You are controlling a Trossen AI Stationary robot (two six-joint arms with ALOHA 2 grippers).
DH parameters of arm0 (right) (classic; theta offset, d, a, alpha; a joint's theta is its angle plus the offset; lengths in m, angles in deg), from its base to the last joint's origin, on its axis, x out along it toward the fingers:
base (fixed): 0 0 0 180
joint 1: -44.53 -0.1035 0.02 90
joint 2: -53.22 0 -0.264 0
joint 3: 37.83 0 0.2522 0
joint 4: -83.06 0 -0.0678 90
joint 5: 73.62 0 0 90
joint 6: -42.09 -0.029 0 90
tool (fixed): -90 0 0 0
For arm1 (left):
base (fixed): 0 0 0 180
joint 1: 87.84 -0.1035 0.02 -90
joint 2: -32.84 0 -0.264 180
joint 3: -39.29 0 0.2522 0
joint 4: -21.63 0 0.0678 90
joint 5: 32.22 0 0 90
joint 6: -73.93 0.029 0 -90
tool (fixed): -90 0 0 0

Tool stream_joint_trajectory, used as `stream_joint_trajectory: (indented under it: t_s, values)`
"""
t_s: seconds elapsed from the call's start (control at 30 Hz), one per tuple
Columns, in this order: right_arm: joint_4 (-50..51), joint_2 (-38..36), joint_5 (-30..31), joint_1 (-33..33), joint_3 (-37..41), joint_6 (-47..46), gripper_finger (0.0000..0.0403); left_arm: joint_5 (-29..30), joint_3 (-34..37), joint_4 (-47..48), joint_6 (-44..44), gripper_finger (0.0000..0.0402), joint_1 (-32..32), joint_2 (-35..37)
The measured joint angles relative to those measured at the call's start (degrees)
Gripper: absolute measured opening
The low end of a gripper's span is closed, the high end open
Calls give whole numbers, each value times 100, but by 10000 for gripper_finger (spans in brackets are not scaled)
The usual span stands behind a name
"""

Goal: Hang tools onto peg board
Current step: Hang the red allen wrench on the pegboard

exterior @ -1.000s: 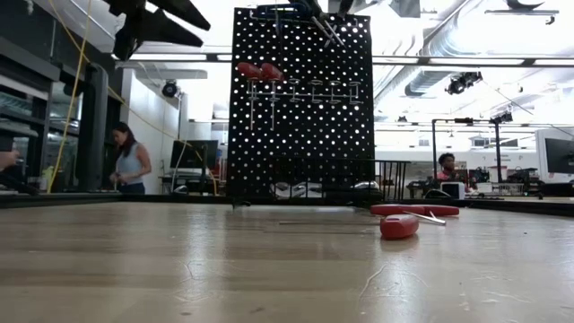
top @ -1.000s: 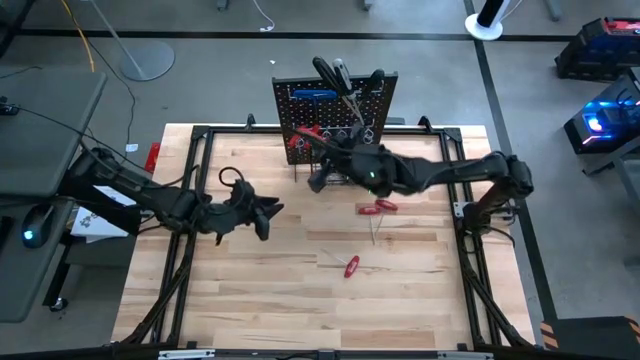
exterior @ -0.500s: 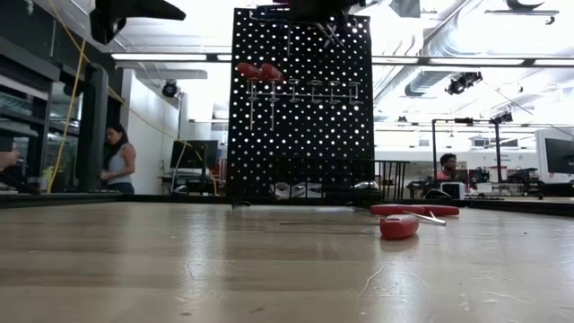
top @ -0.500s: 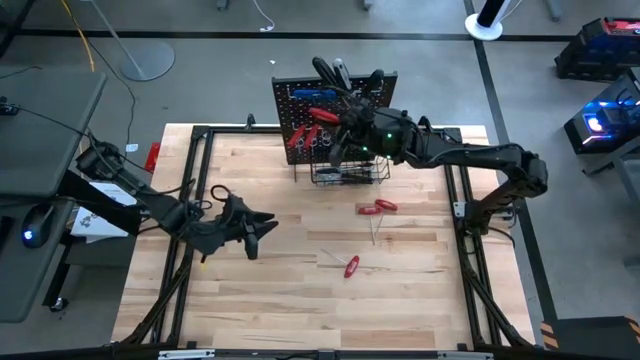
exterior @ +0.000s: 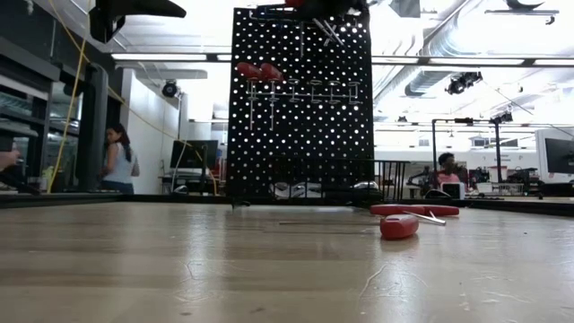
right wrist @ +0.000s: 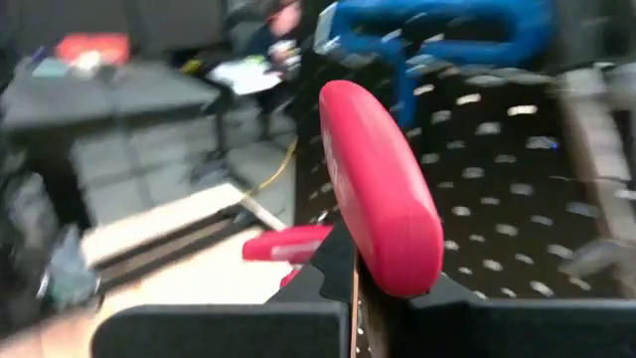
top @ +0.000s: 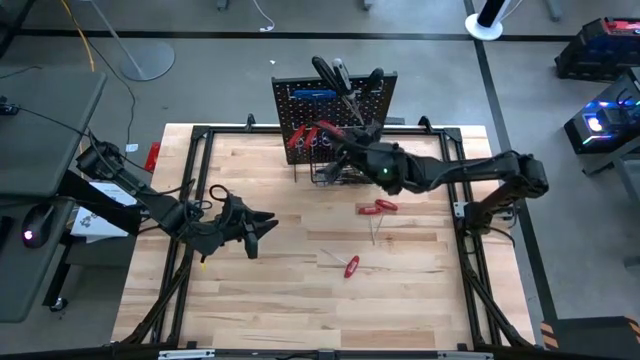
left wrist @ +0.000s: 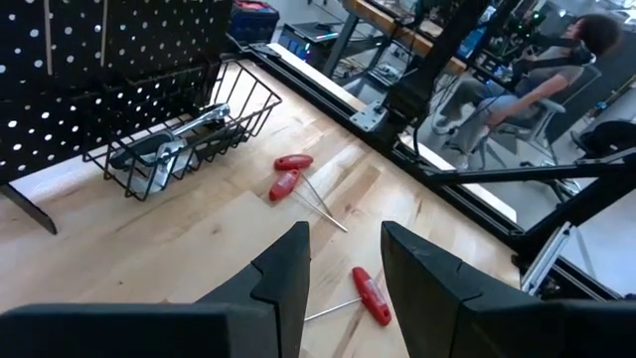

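Observation:
The black peg board [top: 335, 100] stands upright at the table's far edge; it also shows in the low view [exterior: 300, 99]. Two red-handled tools [exterior: 258, 71] and a blue T-handle key [right wrist: 437, 25] hang on it. The wire basket [left wrist: 179, 129] at its foot holds silver tools. My right gripper [top: 338, 142] is in front of the board's upper part, shut on a red-handled tool [right wrist: 383, 189]. My left gripper [left wrist: 343, 278] is open and empty, above the table's left middle [top: 262, 225]. Three red-handled tools lie on the table: a pair [top: 377, 207] and a single one [top: 351, 266]. My right gripper pinches the red-handled tool between its two fingers [right wrist: 328, 268] at the handle's lower end [right wrist: 370, 261]. The handle sticks out past the fingertips toward the peg board. The thin shaft [right wrist: 353, 298] runs back between the fingers. The tool is lifted clear of the table.
The two red tools [left wrist: 291, 174] lie crossed in front of the basket and the single one [left wrist: 370, 295] lies nearer the table's middle. A black frame [top: 200, 135] rims the wooden table. People sit and stand in the room beyond the table [exterior: 118, 161].
My right gripper, with the red-handled tool, has moved toward the peg board, then drawn back a little toward the near edge, and is now a little lower. My left gripper has gone a little toward the table's near-left and up.

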Motion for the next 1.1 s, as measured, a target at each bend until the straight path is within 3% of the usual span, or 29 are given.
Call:
stream_joint_trajectory:
  t_s: [0.13,0.27,0.5,0.63,0.9,1.1]
  values:
    - [-370,78,1169,-209,-11,-438,0,52,0,-14,2,120,-4,0]
    - [-910,347,1835,-203,-4,-309,0,133,-2,-40,4,120,-4,0]
    - [-1804,843,2096,-122,-5,-274,0,198,-1,-75,-146,120,-4,0]
    - [-1844,1089,2193,-122,-299,-114,0,186,-1,-73,-151,120,-4,0]
    - [-1828,1706,2477,-81,-1027,1089,0,166,-2,-50,-146,120,-4,-2]
    - [-1441,1812,2753,-60,-1062,903,0,152,0,-49,-146,120,-4,-2]
